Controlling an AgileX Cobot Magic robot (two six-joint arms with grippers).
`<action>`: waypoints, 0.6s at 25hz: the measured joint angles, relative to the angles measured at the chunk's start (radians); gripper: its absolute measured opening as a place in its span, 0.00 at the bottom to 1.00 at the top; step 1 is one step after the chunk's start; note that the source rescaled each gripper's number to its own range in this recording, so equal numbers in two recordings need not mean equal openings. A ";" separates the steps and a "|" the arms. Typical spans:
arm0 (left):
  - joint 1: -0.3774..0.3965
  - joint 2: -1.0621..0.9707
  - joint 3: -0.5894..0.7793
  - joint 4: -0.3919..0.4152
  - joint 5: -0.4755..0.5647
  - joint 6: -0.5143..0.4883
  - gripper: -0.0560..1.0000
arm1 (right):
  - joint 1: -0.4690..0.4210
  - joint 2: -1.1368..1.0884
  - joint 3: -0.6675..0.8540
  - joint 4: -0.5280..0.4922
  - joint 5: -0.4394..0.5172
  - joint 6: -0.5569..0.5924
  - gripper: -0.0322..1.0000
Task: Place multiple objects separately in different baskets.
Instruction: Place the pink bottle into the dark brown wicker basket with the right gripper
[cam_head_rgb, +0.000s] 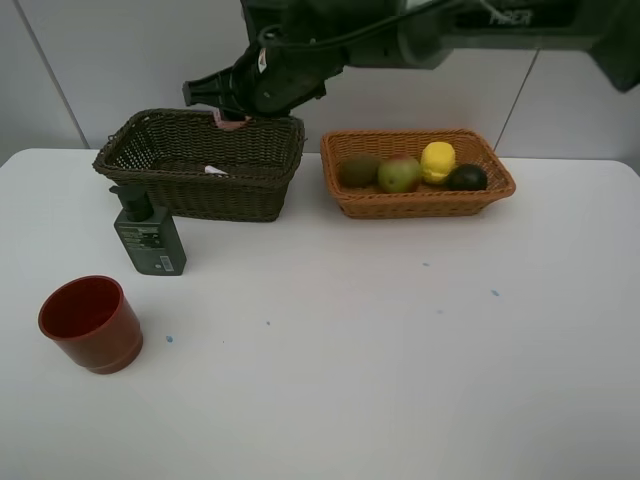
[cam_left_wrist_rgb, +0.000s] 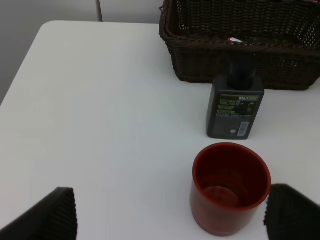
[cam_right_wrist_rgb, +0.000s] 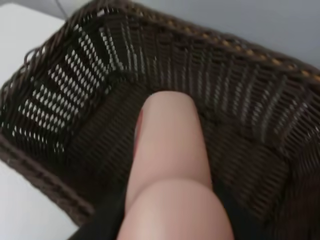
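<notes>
hovering above the dark brown woven wicker basket (cam_head_rgb: 200, 190) near the tabletop's far edge, the right hand (cam_head_rgb: 228, 112) gripped the pink rounded bottle (cam_right_wrist_rgb: 167, 150). drop-off seemed in hand; next it needed lowering and release inside. the left hand (cam_left_wrist_rgb: 170, 220) stood wide by the red plastic cup (cam_left_wrist_rgb: 230, 187).

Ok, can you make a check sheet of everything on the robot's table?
surface: white table, a few tiny blue specks.
job's things: kiwi, pear, lemon and dark green fruit in the orange basket; white marker in the dark brown basket; pump bottle and red cup on the table.
clutter: nothing seen.
pincers: left pincer wide open, empty, near the red cup; right pincer shut on the pink bottle above the dark brown basket.
cables: thin cable along the right arm.
surroundings: pale wall panels.
</notes>
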 joint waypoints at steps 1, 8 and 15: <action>0.000 0.000 0.000 0.000 0.000 0.000 0.98 | -0.003 0.014 0.000 0.000 -0.022 0.000 0.25; 0.000 0.000 0.000 0.000 0.000 0.000 0.98 | -0.018 0.135 -0.001 0.000 -0.103 0.000 0.25; 0.000 0.000 0.000 0.000 0.000 0.000 0.98 | -0.027 0.174 -0.001 -0.001 -0.144 0.000 0.25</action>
